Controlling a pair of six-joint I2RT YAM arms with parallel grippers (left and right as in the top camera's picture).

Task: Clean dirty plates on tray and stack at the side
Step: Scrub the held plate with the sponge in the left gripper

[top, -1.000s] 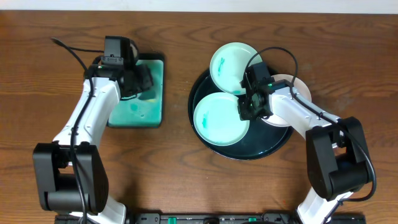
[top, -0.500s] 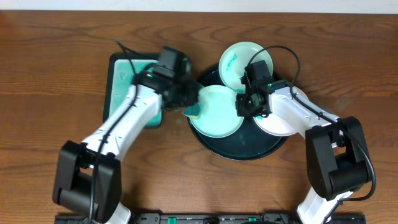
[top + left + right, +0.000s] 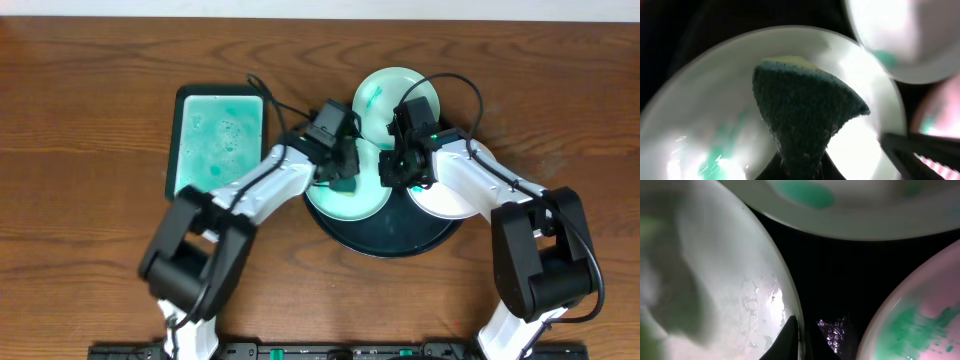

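Note:
The large round black tray (image 3: 392, 246) holds three white plates. My left gripper (image 3: 340, 172) is shut on a teal sponge with a yellow back (image 3: 805, 100) and holds it over the left plate (image 3: 352, 206), which has teal smears (image 3: 715, 155). My right gripper (image 3: 396, 172) is shut on that plate's right rim (image 3: 790, 330). A second plate (image 3: 385, 95) with teal smears leans over the tray's far rim. A third plate (image 3: 450, 196) lies on the right, partly under my right arm, with teal streaks in the right wrist view (image 3: 920, 325).
A rectangular black tray (image 3: 215, 140) filled with teal liquid stands left of the round tray. Dark wood tabletop (image 3: 90, 200) surrounds both trays. Cables loop above both wrists.
My left arm has swung right from the rectangular tray, carrying the sponge onto the left plate. That plate has shifted slightly toward the far side. My right gripper has stayed put.

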